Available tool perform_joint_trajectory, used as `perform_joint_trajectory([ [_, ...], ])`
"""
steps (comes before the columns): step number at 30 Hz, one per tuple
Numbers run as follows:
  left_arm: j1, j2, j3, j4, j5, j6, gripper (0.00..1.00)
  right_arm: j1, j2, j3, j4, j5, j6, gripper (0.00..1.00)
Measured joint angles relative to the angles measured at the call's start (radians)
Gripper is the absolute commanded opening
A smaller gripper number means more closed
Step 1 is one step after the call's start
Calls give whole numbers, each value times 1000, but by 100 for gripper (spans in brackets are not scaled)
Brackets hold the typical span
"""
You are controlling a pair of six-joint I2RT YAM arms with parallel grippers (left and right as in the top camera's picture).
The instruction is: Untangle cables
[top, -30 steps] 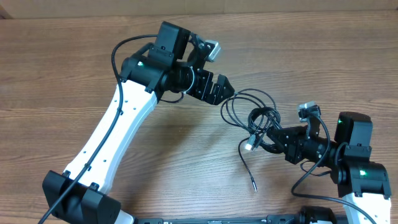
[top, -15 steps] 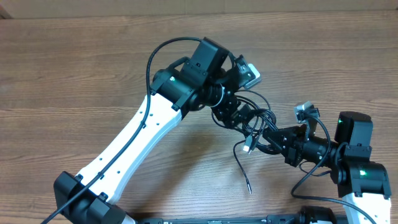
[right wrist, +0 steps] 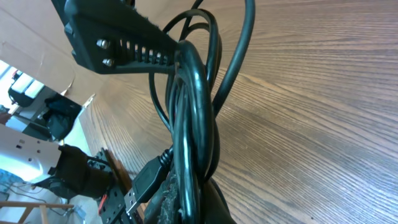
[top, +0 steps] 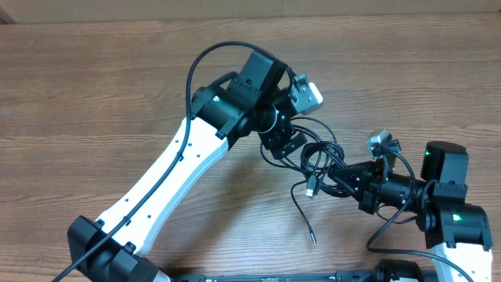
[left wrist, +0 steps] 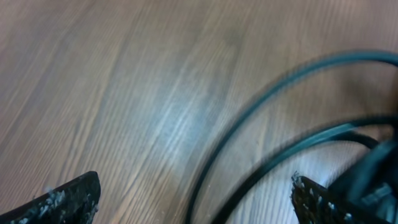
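The left arm (top: 156, 180) is reaching across the wooden table (top: 94, 78) from far left of the right gripper (top: 344, 178), and the left gripper (top: 283, 146) at its end is hanging just up and left of that gripper with its fingers spread wide, grasping nothing. In the left wrist view two blurred black strands are passing through the gap between its tips, apparently untouched by either one. In the right wrist view one slotted finger (right wrist: 124, 43) is lying against the top of the loops. The cables (top: 317, 157) are bunching right at the right gripper's tips and fanning out to its upper left as several overlapping loops lifted off the wood. A flat plug (top: 311, 188) is dangling just left of the right gripper, and one loose end (top: 313, 239) is trailing down below and left of it, ending in a thin tip above the table. The right gripper is clenching hard on the thick of the bundle, where the strands are twisting over one another (right wrist: 193, 124). Judging by this, the untangling is only beginning: no cord is lying separate yet, the loops are all crossing at one knot, and the work of drawing each cable out and laying it apart is all left to do.
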Motion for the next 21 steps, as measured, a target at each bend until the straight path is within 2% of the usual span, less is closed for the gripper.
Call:
perform_joint_trajectory([
  [8,5,0,0,-12,42,91,95,0,0,0,1,-57,-34,4],
  [12,5,0,0,-12,60,110,92,0,0,0,0,-67,-39,4],
  [14,5,0,0,-11,69,124,87,0,0,0,-1,-70,-40,4],
  [16,5,0,0,-11,79,127,73,0,0,0,-1,-72,-42,4],
  [17,5,0,0,-12,88,131,55,0,0,0,0,-74,-42,4],
  [19,-2,0,0,-11,114,144,45,0,0,0,2,-79,-42,4],
  [21,-6,0,0,-12,128,148,27,0,0,0,5,-84,-42,4],
])
